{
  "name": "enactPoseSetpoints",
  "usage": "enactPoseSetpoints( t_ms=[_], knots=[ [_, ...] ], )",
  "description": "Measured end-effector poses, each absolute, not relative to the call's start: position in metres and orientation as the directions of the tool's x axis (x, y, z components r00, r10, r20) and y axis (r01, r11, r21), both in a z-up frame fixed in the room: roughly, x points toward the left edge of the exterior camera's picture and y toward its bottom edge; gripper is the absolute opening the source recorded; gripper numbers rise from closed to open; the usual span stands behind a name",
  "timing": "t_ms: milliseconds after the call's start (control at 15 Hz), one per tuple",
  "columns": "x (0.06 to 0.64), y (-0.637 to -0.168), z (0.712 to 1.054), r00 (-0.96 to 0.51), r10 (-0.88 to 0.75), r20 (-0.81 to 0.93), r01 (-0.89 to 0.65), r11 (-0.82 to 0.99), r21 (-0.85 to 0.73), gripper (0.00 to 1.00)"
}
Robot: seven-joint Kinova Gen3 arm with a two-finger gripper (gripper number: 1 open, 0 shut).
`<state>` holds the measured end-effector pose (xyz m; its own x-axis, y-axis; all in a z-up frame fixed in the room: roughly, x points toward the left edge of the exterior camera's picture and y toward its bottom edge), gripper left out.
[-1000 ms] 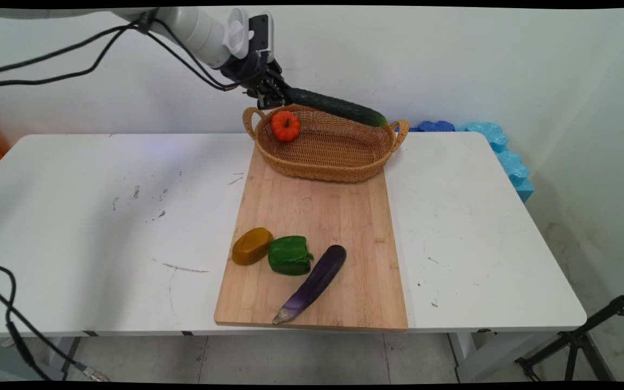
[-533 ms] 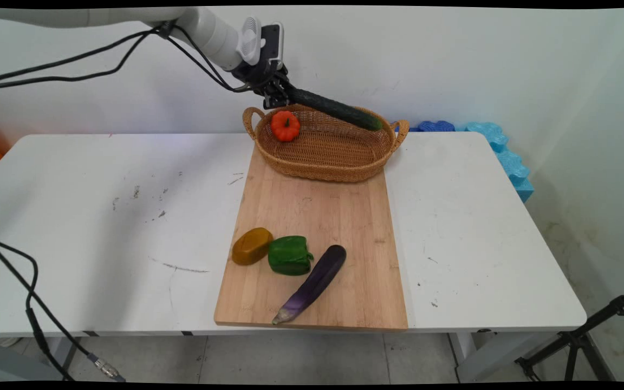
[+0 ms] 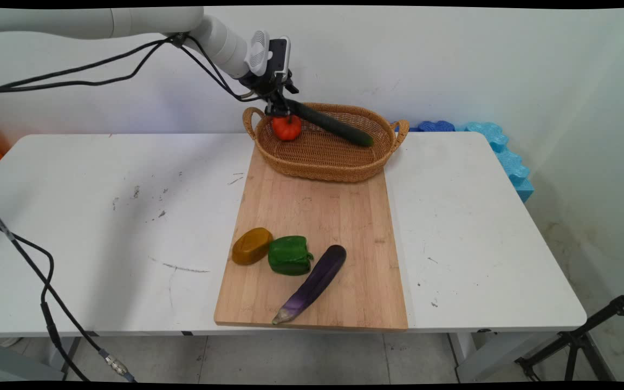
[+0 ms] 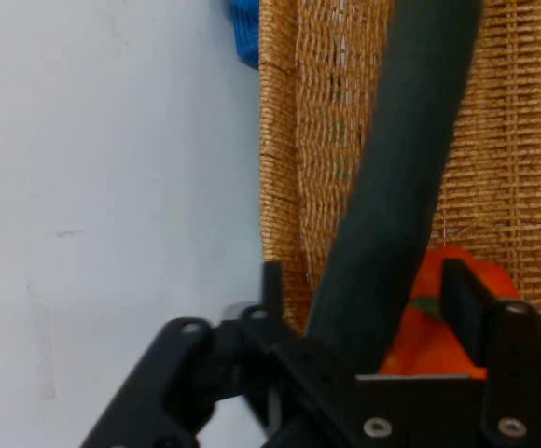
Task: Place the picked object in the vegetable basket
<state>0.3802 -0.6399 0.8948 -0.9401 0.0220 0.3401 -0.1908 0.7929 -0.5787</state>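
Reaching in from the upper left of the frame, the arm has its black gripper point(image 3: 279, 108) at the left end of the wicker basket point(image 3: 327, 162), near the top centre. Its fingers look spread, one on either side of the dark cucumber point(image 3: 333, 125), though I cannot tell whether they press on it. That cucumber slants down to the right, its far end low inside the basket. Right under the gripper sits a small orange pumpkin point(image 3: 287, 128). In the hand view the cucumber point(image 4: 396, 187) runs up the middle, with the pumpkin point(image 4: 438, 317) just beside it. Lower on the wooden board point(image 3: 317, 227) lie a brown potato point(image 3: 252, 246), a green pepper point(image 3: 290, 255) and a purple eggplant point(image 3: 312, 284).
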Motion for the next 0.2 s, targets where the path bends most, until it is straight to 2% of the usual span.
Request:
enactPoseSetpoints(
  t_ms=[200],
  knots=[
    [0.3788, -0.6435, 0.8885, -0.944, 0.035, 0.328, -0.172, 0.797, -0.580, 1.00]
  ],
)
